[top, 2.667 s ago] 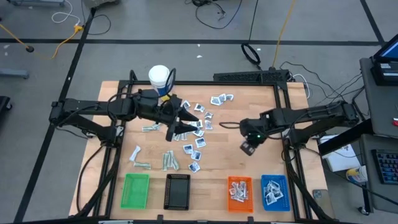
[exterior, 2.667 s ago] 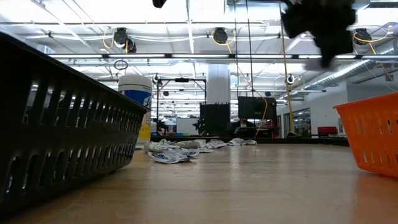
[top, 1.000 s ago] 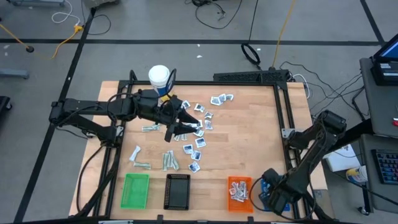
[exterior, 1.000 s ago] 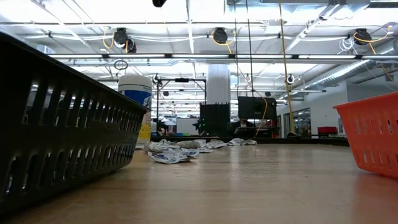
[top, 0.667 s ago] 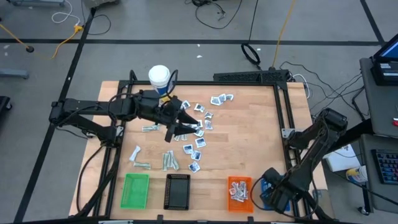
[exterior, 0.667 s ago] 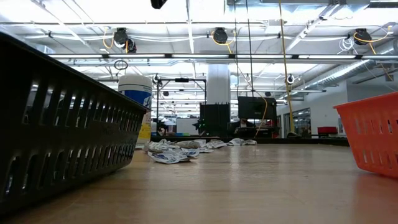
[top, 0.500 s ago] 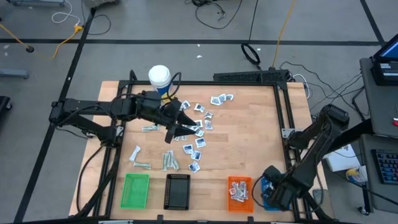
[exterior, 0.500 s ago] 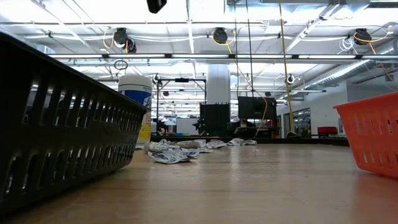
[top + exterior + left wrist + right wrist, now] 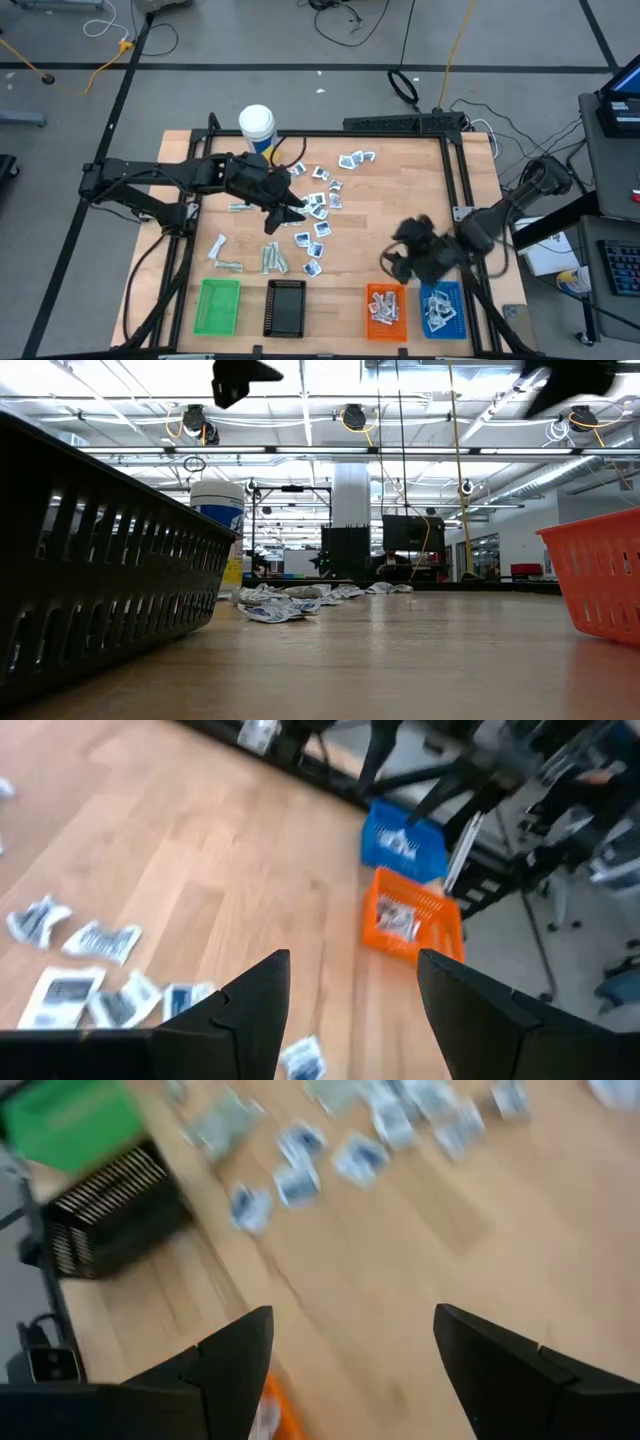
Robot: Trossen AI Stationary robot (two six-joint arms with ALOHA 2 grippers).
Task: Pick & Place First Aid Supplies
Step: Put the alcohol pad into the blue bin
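Note:
Several white-and-blue sachets [image 9: 318,205] lie flat and scattered on the wooden table's far middle. They also show in the left wrist view [image 9: 95,940] and the right wrist view [image 9: 300,1175]. Pale grey-green strips [image 9: 272,258] lie nearer the left. More packets lie in the orange tray [image 9: 385,306] and the blue tray [image 9: 441,308]. My left gripper [image 9: 285,212] hovers open and empty over the sachets; its fingers [image 9: 255,1010] stand wide apart. My right gripper [image 9: 400,262] is open and empty above bare table, just beyond the orange tray; its fingers [image 9: 235,1370] stand wide apart.
A green tray [image 9: 219,306] and a black tray [image 9: 287,307] stand at the near edge, left of the orange and blue ones. A tall white bottle [image 9: 256,125] stands at the far left. Bare wood lies between the sachets and the right arm.
My right gripper has swung quickly from over the blue tray at the near right corner, up and toward the table's middle, to above the wood beyond the orange tray. My left gripper has shifted a little toward the near edge and lower over the sachets.

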